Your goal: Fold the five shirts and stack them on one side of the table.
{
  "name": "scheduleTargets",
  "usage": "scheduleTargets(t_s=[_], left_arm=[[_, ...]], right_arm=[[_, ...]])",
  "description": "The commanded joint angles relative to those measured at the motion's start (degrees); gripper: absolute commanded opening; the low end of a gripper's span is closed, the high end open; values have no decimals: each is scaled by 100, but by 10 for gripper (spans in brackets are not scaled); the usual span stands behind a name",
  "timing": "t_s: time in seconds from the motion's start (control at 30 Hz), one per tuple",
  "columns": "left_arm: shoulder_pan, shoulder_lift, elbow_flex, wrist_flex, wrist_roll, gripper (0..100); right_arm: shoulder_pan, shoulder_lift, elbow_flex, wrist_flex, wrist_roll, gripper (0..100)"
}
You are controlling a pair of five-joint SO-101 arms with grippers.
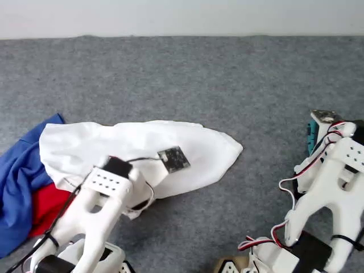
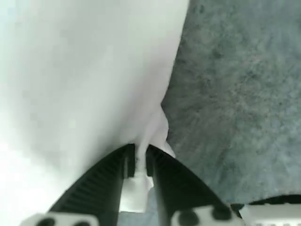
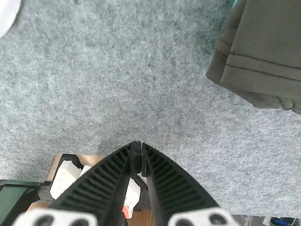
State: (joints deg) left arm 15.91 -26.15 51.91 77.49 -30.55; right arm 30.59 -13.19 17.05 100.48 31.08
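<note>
L hand (image 2: 139, 151) & R hand (image 3: 140, 147) closed

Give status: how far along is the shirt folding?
Done: nothing is clearly folded. In hand: the left gripper pinches an edge of the white shirt, which lies loosely spread. To do: blue shirt and red shirt bunched beside it; olive shirt near the shut, empty right gripper, fold state unclear.

The table (image 1: 239, 74) is covered from left to right in a grey, felt-like cloth with a mottled nap. Along its far edge rises a plain white wall (image 1: 182, 17). At the near edge the cloth ends and a strip of brown wood (image 3: 55, 165) shows. The light is soft and even, casting only faint shadows.
</note>
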Motion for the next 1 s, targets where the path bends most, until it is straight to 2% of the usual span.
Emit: scheduleTargets(t_s=[0.0, 0.23, 0.4, 0.57, 0.8, 0.97], left_arm=[[-396, -176, -1270, 818, 70, 14], [-1556, -167, -3908, 1934, 62, 14], [-2242, -167, -4734, 2171, 62, 14], [-3068, -114, -4558, 2119, 44, 14], [-3930, -114, -2835, 1451, -466, 17], [-4220, -176, -2492, 1231, -765, 147]], right_arm=[[66, -321, -35, 251, -53, 10], [48, -321, -35, 251, -35, 10], [31, -321, -35, 242, -26, 11], [31, -321, -35, 233, -26, 11], [31, -303, -35, 233, -18, 12], [31, -295, -35, 233, -18, 12]])
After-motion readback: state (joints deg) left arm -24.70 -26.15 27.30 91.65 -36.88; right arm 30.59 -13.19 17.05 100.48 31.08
